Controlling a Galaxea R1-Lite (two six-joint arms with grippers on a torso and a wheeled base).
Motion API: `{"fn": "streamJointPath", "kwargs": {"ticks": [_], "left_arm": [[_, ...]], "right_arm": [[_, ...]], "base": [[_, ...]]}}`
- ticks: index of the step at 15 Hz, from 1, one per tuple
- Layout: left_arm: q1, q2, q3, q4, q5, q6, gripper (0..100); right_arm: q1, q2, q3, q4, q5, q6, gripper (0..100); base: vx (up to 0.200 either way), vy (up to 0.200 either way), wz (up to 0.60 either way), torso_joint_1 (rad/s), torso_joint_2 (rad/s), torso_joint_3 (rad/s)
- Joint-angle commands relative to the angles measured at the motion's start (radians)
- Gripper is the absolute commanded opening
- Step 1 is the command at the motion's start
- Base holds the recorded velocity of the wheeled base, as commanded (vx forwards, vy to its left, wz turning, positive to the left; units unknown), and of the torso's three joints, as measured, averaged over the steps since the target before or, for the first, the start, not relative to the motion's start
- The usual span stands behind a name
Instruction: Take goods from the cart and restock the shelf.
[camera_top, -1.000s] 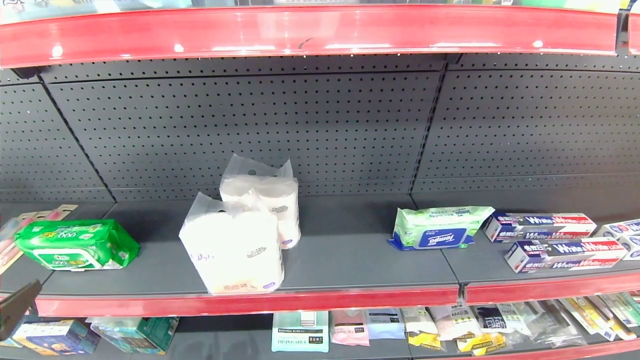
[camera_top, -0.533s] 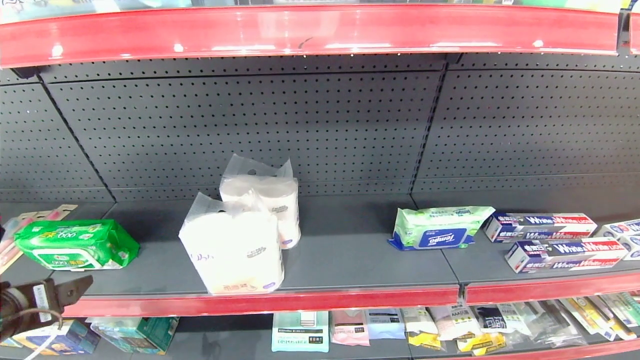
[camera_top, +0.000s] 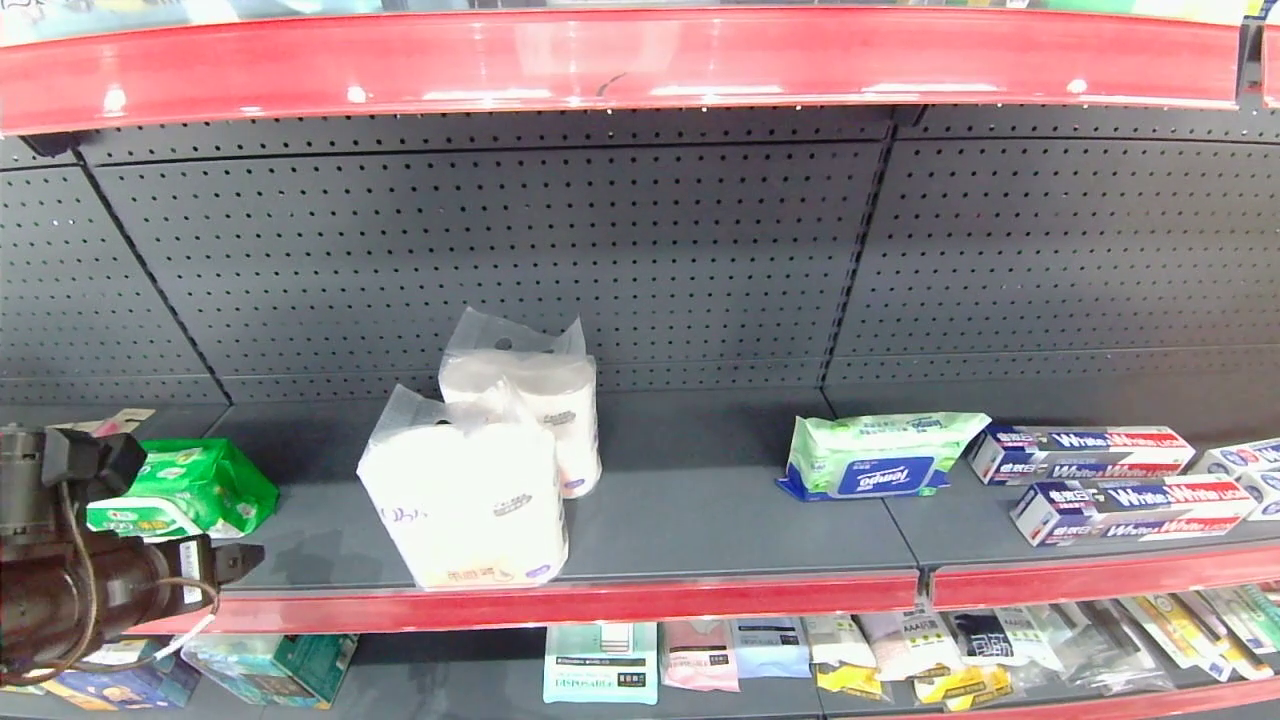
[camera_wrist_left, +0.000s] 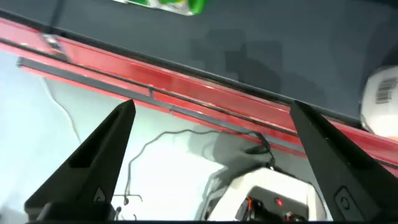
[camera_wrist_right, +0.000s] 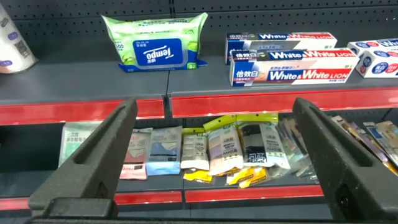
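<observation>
The left gripper (camera_wrist_left: 211, 149) hangs tilted down before the shelf's (camera_top: 700, 500) front left corner, fingers spread wide and empty. The right gripper (camera_wrist_right: 208, 162), likewise splayed and empty, faces the shelf's red front edge. A toilet-paper pack (camera_top: 465, 510) stands mid-shelf at the front edge. A second pack (camera_top: 550, 400) stands just behind it.

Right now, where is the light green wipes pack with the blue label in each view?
Head view: the light green wipes pack lies on the shelf right of centre, beside the toothpaste boxes.
Left wrist view: not in it.
Right wrist view: the pack lies beside those same boxes.
Shared landmark: the shelf's red front edge.
</observation>
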Motion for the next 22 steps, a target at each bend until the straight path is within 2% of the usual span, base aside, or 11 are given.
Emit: {"fn": "streamJointPath", "kwargs": {"ticks": [1,6,8,11,14,17,22], "left_arm": [[-0.012,0.095,-0.005,-0.038,-0.035,-0.001,100],[-0.057,0.21,-0.085,-0.07,-0.039,-0.004,100],[-0.057,0.242,-0.122,-0.07,-0.039,-0.004,100],[-0.072,0.265,-0.137,-0.07,-0.037,-0.004,100],[-0.112,0.288,-0.142,-0.084,-0.037,-0.005,100],[-0.126,0.311,-0.157,-0.124,-0.035,-0.005,100],[-0.137,0.339,-0.183,-0.127,-0.035,-0.005,100]], "right_arm": [[0.0,0.001,0.001,0.0,0.0,0.0,100],[0.0,0.001,0.001,0.0,0.0,0.0,100],[0.0,0.001,0.001,0.0,0.0,0.0,100],[0.0,0.001,-0.001,0.0,0.0,0.0,100],[0.0,0.001,-0.001,0.0,0.0,0.0,100],[0.0,0.001,-0.001,0.0,0.0,0.0,100],[0.0,0.001,0.001,0.0,0.0,0.0,100]], "base": [[0.0,0.0,0.0,0.0,0.0,0.0],[0.0,0.0,0.0,0.0,0.0,0.0],[0.0,0.0,0.0,0.0,0.0,0.0],[0.0,0.0,0.0,0.0,0.0,0.0],[0.0,0.0,0.0,0.0,0.0,0.0],[0.0,0.0,0.0,0.0,0.0,0.0],[0.0,0.0,0.0,0.0,0.0,0.0]]}}
